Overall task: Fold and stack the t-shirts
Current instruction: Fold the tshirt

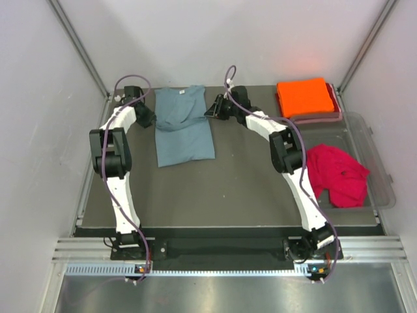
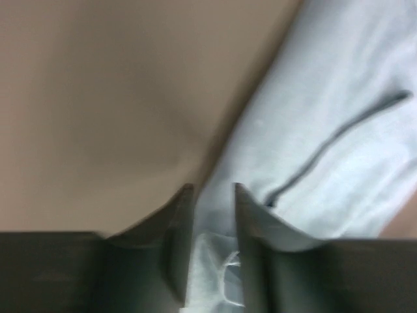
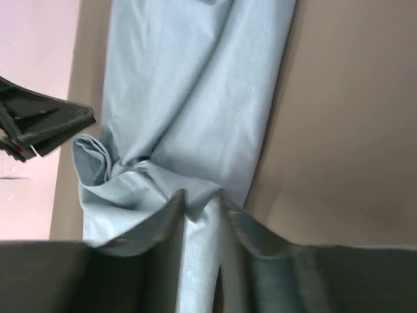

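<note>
Grip unclear: grey-blue tee (image 1: pixel 184 127) fills slightly parted left pincer (image 2: pixel 214 188) and right pincer (image 3: pixel 202 193).

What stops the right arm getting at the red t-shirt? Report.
Likely reachable, yes: the red t-shirt lies uncovered in the tub beside that arm. But the right claw has the grey-blue t-shirt between its fingers.
</note>
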Motion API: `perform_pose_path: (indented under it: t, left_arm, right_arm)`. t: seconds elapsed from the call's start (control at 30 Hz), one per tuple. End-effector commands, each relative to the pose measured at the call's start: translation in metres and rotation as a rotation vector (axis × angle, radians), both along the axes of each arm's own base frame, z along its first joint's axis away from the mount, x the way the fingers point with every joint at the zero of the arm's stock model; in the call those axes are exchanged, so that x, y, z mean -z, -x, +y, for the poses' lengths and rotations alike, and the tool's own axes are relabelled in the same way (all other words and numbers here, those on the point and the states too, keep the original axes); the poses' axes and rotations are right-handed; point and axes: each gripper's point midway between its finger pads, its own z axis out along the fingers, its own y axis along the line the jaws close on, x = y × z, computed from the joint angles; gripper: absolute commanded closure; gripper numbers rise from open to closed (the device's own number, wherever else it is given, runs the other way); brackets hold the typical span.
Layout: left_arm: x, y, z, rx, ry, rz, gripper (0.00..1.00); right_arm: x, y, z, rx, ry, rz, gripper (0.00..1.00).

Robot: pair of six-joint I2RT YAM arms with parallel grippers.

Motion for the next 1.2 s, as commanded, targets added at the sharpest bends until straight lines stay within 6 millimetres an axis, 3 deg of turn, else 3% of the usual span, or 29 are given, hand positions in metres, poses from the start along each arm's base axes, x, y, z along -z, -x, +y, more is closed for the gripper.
perform_pose_path:
  t: [0.0,0.03,0.07,0.1,0.13,0.17,0.2,0.23,0.27,0.3,0.33,0.37,0.4,0.43,0.47,0.53,0.6,0.77,0.9,1.17]
  left_arm:
    - [-0.052,-0.001,0.032,-0.07,-0.119,-0.042,0.62]
    - [-0.056,0.006,0.039,-0.069,-0.166,-0.021,0.56]
    - [-0.073,0.015,0.045,-0.082,-0.198,-0.027,0.53]
    - [-0.065,0.03,0.048,-0.087,-0.222,0.011,0.52]
    - [-0.066,0.037,0.045,-0.063,-0.22,0.007,0.52]
    - [-0.085,0.043,0.039,-0.039,-0.205,-0.046,0.5]
    - [-0.067,0.058,0.028,0.004,-0.173,-0.027,0.5]
    - [-0.065,0.067,0.011,0.057,-0.102,-0.031,0.5]
    - [-0.074,0.077,0.001,0.087,-0.078,-0.056,0.49]
    - [-0.054,0.097,-0.005,0.109,-0.062,-0.008,0.49]
    - [-0.05,0.106,-0.018,0.148,-0.042,-0.003,0.49]
    - [-0.053,0.115,-0.025,0.169,-0.025,-0.015,0.48]
    - [-0.037,0.133,-0.032,0.188,0.0,0.024,0.48]
    - [-0.034,0.139,-0.037,0.2,0.023,0.02,0.48]
    - [-0.037,0.146,-0.043,0.223,0.05,0.004,0.48]
    - [-0.02,0.167,-0.049,0.234,0.077,0.041,0.48]
    - [-0.012,0.181,-0.053,0.243,0.093,0.056,0.48]
    - [-0.001,0.199,-0.055,0.253,0.092,0.083,0.47]
    - [0.013,0.209,-0.058,0.259,0.081,0.116,0.47]
    - [0.025,0.205,-0.045,0.233,0.018,0.152,0.48]
  right_arm:
    - [-0.056,-0.019,-0.009,-0.026,-0.056,-0.146,0.68]
    - [-0.076,-0.014,-0.011,-0.047,-0.059,-0.168,0.64]
    - [-0.073,-0.011,-0.019,-0.053,-0.027,-0.171,0.59]
    - [-0.071,-0.005,-0.025,-0.05,0.0,-0.142,0.57]
    - [-0.094,0.001,-0.031,-0.047,0.004,-0.165,0.56]
    - [-0.082,0.011,-0.037,-0.052,0.026,-0.127,0.54]
    - [-0.08,0.022,-0.042,-0.055,0.042,-0.089,0.54]
    - [-0.097,0.031,-0.047,-0.045,0.046,-0.09,0.54]
    - [-0.078,0.047,-0.052,-0.039,0.065,-0.015,0.54]
    - [-0.073,0.058,-0.056,-0.034,0.075,0.028,0.53]
    - [-0.086,0.068,-0.062,-0.01,0.078,0.026,0.54]
    - [-0.06,0.09,-0.068,0.005,0.102,0.111,0.54]
    - [-0.06,0.098,-0.07,0.011,0.103,0.109,0.53]
    - [-0.072,0.108,-0.073,0.024,0.1,0.091,0.53]
    - [-0.05,0.129,-0.074,0.017,0.121,0.146,0.52]
    - [-0.051,0.143,-0.071,0.004,0.114,0.139,0.51]
    - [-0.036,0.161,-0.065,-0.025,0.128,0.174,0.51]
    - [-0.013,0.187,-0.054,-0.158,0.184,0.145,0.5]
    - [0.006,0.196,-0.053,-0.221,0.2,0.153,0.51]
    - [0.024,0.19,-0.043,-0.288,0.227,0.122,0.52]
